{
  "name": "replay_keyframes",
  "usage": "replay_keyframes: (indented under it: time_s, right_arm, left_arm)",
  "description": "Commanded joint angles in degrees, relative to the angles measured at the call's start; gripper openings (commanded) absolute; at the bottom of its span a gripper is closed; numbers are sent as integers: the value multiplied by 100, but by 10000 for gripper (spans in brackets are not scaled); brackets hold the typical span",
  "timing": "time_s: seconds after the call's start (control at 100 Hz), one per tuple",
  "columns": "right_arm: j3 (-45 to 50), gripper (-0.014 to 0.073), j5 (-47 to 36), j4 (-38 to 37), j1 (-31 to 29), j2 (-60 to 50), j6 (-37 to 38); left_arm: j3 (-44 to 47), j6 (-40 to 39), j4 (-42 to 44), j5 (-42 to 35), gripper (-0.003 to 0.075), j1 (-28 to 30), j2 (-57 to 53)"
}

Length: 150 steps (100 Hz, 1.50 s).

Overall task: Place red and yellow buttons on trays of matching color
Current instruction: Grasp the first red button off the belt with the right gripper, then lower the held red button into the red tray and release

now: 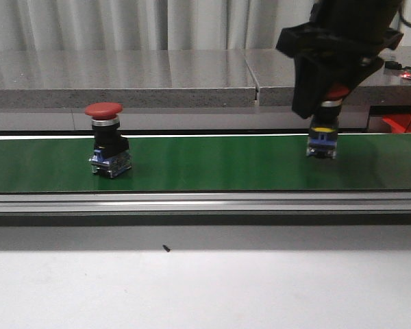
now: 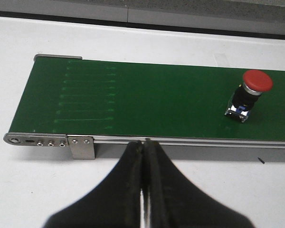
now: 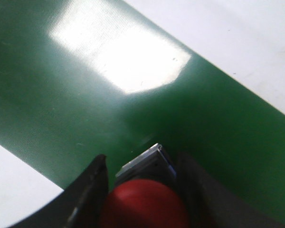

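Front view: black right gripper (image 1: 327,103) clasps a red mushroom-capped push button (image 1: 323,130) near the green conveyor belt's (image 1: 212,163) right end; a second red-capped button (image 1: 107,140) stands toward its left.
Left wrist view: black left gripper (image 2: 143,183) is pressed closed, holding nothing, just off the belt's near edge.
Right wrist view: fingers (image 3: 92,187) flank the red cap.

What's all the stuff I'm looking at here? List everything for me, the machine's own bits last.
Conveyor belt: one, green with a silver metal rail, running across the white table.
Free red button: one, red mushroom cap on a black and blue body, standing upright on the belt's left part.
Gripped red button: one, red cap, with a yellow mark on its body, at the belt's right end.
Table: one, white, under the belt.
Grey ledge: one, speckled grey, behind the belt.
Red object: one, at the far right edge; cannot tell what it is.
Left gripper: one, black, shut, empty, near the belt's end.
Right gripper: one, black, shut on the gripped red button.
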Motion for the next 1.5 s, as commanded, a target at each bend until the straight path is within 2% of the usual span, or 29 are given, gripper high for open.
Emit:
replay_keyframes:
  time_s: [0.0, 0.56, 0.7, 0.81, 0.99, 1.35, 1.49]
  right_arm:
    - [-204, 213, -226, 15, -275, -494, -62]
    - [-204, 213, -487, 17, -2666, -779, 103]
    - [-204, 213, -937, 17, -3120, -740, 655]
    - [-204, 213, -1304, -26, -3356, -690, 672]
    - [-317, 213, -1449, -146, -3651, -468, 672]
    - [-1776, 213, -862, -146, -3977, 717, 683]
    - [-2143, 213, -946, -135, -3983, 1210, 690]
  left_arm:
    - [-149, -42, -17, -370, -19, -43, 31]
    - [-149, -42, -17, -370, -19, -43, 31]
    - [-149, -42, -17, -370, -19, -43, 31]
    - [-149, -42, -17, -370, -19, -43, 31]
    - [-149, -42, -17, -370, -19, -43, 31]
    - [-149, -42, -17, -370, -19, -43, 31]
    - [-149, -42, -17, -370, -19, -43, 31]
